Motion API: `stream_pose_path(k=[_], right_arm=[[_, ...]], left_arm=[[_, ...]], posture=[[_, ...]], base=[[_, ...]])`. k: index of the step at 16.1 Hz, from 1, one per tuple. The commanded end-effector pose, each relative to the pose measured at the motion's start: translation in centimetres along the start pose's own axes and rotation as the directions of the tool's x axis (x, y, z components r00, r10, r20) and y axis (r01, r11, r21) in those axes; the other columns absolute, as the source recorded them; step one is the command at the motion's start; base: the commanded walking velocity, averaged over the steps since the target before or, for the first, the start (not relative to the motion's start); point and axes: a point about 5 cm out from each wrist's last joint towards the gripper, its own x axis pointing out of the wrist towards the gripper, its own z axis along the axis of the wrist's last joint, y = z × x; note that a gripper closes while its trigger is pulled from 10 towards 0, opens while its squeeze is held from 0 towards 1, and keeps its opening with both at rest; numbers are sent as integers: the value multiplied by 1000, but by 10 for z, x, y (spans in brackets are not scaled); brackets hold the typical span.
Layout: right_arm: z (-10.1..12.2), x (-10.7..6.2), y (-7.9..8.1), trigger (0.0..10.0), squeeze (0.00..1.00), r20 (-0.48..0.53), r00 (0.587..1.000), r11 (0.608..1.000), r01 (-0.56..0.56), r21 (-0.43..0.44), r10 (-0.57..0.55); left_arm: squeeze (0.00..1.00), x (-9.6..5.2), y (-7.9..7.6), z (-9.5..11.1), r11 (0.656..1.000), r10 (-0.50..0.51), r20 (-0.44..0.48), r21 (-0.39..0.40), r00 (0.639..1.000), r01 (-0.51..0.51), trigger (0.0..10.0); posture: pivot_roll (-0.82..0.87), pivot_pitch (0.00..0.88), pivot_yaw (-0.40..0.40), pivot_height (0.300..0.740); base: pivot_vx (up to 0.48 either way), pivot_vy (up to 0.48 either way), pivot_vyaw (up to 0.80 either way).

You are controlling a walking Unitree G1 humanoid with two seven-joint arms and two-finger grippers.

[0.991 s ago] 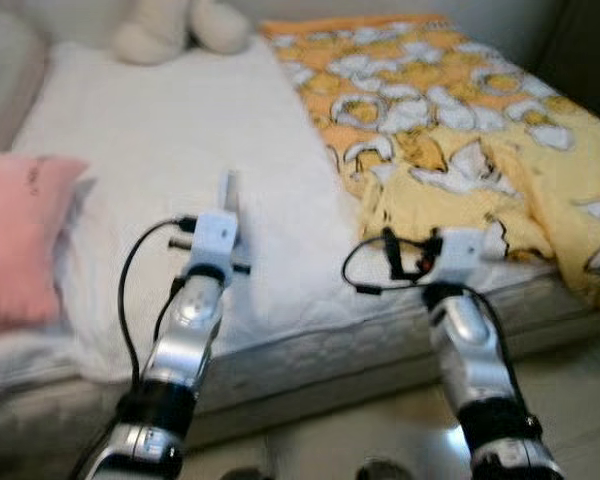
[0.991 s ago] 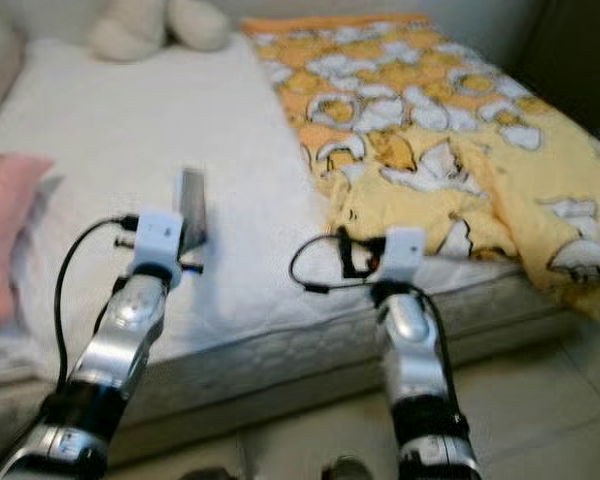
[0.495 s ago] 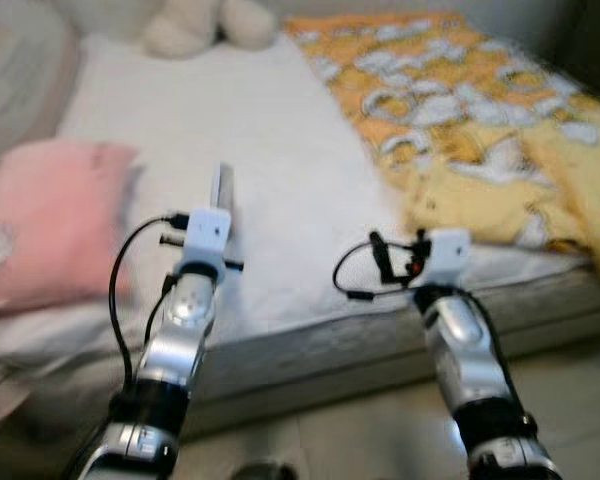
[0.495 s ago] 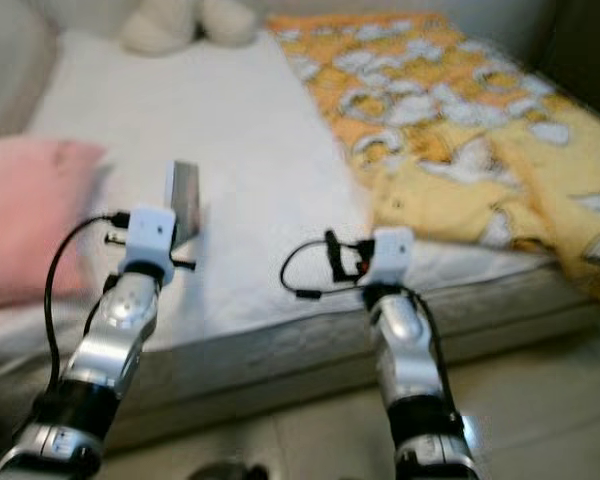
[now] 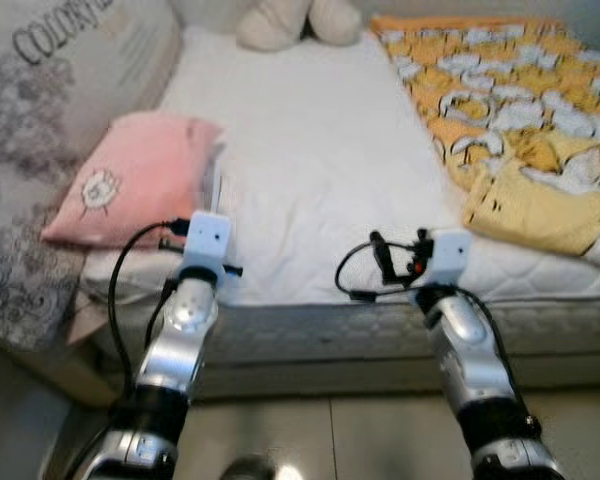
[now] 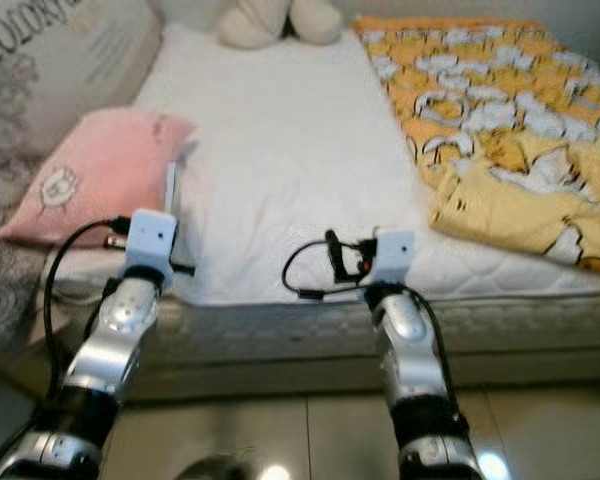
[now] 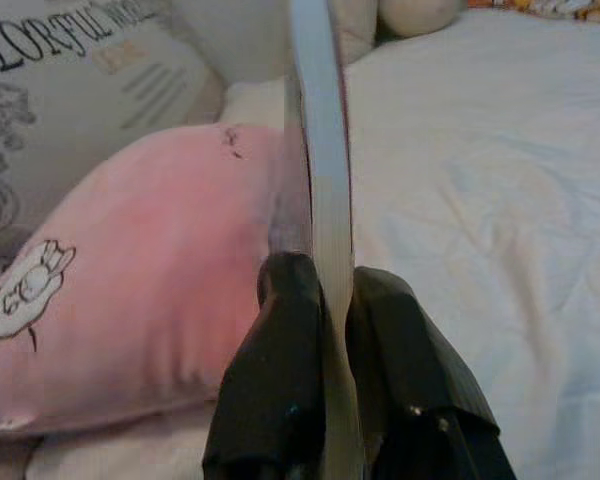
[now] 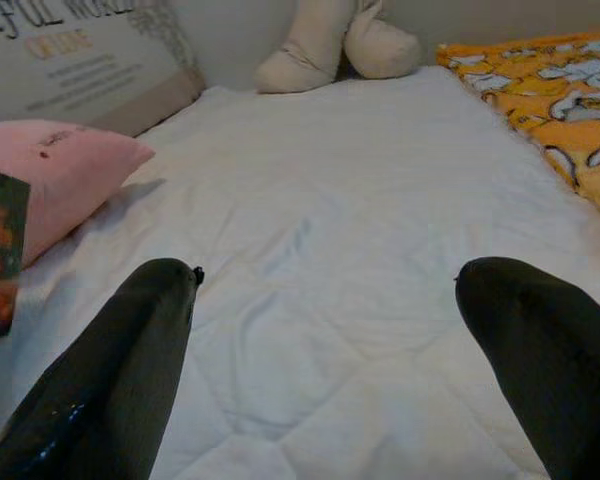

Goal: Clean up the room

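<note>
Over the near edge of the bed [image 5: 310,150], the left gripper [image 7: 325,300] pinches a thin book [image 7: 320,160] edge-on beside the pink pillow [image 5: 130,190] — stiff and light, likely slippery, best gripped deep near the spine. The right gripper [image 8: 325,330] hovers, fingers wide apart.

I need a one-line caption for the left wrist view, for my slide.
Left gripper shut on a thin book, held edge-on above the bed beside a pink pillow.
</note>
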Motion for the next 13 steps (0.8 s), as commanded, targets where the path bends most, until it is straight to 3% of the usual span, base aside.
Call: stream_pose_path(k=[1,6,11,13], right_arm=[[3,3,5,10000,0,7,1000,1000,-21,2,21],[4,5,5,10000,0,3,999,999,-33,-10,33],[5,6,5,10000,0,-5,999,999,-34,-31,34],[5,6,5,10000,0,-1,999,999,-35,-32,35]], left_arm=[[0,2,2,14,1000,15,65,20,998,-16,10000],[0,2,-2,16,1000,11,71,26,997,-13,10000],[0,2,-1,22,999,-17,103,-25,995,20,10000],[0,1,1,23,999,-6,112,-45,994,11,10000]], posture=[[-4,0,22,740],[-2,0,18,740],[-4,0,16,740],[-4,0,16,740]], base=[[0,-472,475],[0,-469,461],[0,0,281],[459,0,0]])
